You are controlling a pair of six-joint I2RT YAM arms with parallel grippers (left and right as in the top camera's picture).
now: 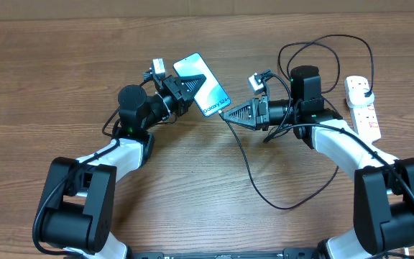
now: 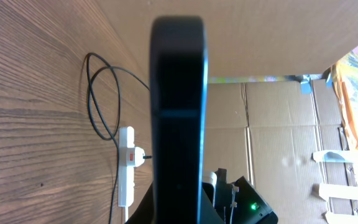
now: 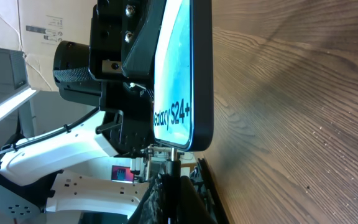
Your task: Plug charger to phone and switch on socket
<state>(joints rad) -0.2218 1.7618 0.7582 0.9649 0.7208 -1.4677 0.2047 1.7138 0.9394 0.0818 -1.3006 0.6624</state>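
My left gripper is shut on the phone and holds it tilted above the table; its lit screen reads "Galaxy S24+". In the left wrist view the phone's dark edge fills the middle. My right gripper is shut on the charger's connector, whose metal tip touches the phone's bottom edge. The black charger cable loops over the table back to a white plug in the white socket at the far right.
The socket also shows in the left wrist view with the cable loop beside it. Cardboard boxes stand beyond the table. The two arms meet near the table's middle back.
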